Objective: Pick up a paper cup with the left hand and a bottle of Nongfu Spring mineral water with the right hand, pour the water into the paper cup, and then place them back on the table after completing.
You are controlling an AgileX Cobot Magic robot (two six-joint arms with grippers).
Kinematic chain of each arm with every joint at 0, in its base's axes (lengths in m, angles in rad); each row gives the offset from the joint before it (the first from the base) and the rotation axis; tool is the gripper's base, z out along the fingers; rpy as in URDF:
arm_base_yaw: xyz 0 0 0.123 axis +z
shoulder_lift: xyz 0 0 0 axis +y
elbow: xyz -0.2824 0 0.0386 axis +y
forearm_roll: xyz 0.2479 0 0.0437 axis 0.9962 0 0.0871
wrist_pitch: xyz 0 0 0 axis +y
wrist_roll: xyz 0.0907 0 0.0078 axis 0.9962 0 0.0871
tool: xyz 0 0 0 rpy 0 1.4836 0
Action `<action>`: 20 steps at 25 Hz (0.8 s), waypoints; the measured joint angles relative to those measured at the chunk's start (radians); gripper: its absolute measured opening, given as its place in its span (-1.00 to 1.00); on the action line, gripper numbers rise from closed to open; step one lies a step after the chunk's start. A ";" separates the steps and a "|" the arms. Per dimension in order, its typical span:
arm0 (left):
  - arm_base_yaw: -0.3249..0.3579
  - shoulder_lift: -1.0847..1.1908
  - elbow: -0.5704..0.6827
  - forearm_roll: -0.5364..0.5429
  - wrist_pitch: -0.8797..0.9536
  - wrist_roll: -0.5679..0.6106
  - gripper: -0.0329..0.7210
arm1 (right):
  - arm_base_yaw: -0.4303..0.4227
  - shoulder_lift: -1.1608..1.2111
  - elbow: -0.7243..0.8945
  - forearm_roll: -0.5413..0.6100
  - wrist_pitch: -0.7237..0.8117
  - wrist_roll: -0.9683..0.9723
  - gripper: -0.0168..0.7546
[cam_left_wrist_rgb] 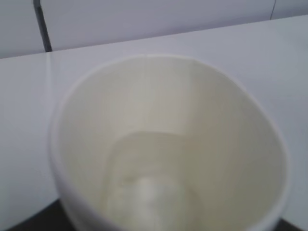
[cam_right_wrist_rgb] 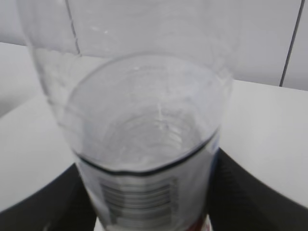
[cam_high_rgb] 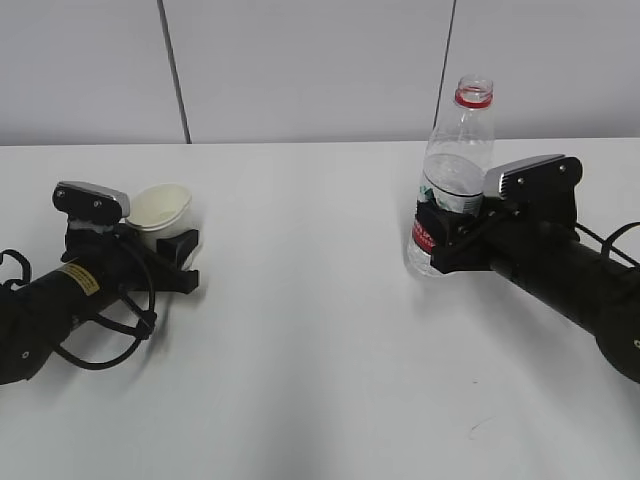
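The white paper cup (cam_high_rgb: 160,208) sits between the jaws of my left gripper (cam_high_rgb: 168,243), low over the white table (cam_high_rgb: 300,300). It fills the left wrist view (cam_left_wrist_rgb: 168,144), its rim squeezed to an oval and a faint glint at its bottom. The clear Nongfu Spring bottle (cam_high_rgb: 455,150) stands upright and uncapped, with a red neck ring and a red-and-white label. My right gripper (cam_high_rgb: 440,245) is shut on its lower part. In the right wrist view its black fingers (cam_right_wrist_rgb: 250,192) press both sides of the bottle (cam_right_wrist_rgb: 144,125), and clear water (cam_right_wrist_rgb: 144,130) shows inside.
A grey panelled wall (cam_high_rgb: 300,60) runs behind the table's far edge. Black cables (cam_high_rgb: 105,345) loop beside the left arm. A cable also trails from the right arm (cam_high_rgb: 620,240).
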 joint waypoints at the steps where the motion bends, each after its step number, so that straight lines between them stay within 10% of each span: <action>1: 0.000 0.000 0.000 0.000 0.000 0.000 0.02 | 0.000 0.000 0.000 0.000 0.000 0.000 0.21; 20: 0.000 0.001 0.000 -0.029 0.001 0.000 0.11 | 0.000 0.000 0.000 0.000 -0.002 0.001 0.21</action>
